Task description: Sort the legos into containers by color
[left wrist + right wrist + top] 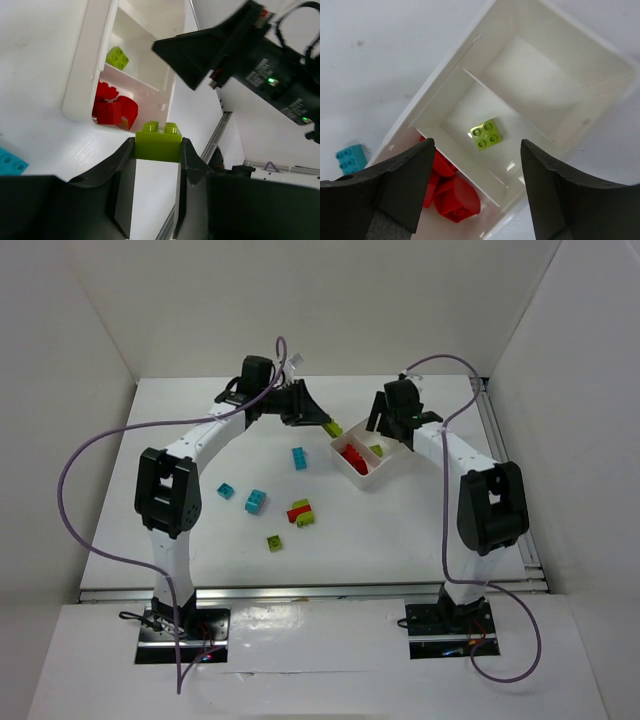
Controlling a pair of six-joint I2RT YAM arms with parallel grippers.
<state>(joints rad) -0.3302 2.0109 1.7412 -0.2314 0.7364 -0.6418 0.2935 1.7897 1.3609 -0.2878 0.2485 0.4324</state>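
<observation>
My left gripper [328,426] is shut on a lime green brick [159,141] and holds it just left of the white three-compartment tray [383,480]. In the left wrist view the tray's rim [87,75] lies just ahead of the fingers. My right gripper [395,432] is open and empty above the tray, its fingers [405,185] wide apart. The middle compartment holds one lime brick [487,134]. The near end compartment holds red bricks [452,197]. On the table lie cyan bricks [299,457], [256,501], [226,490], a red and lime pair [300,512] and a lime brick [274,541].
White walls enclose the table on three sides. A metal rail [505,450] runs along the right edge by the tray. Purple cables loop over both arms. The right arm's gripper [210,50] hangs close to my left gripper's far side.
</observation>
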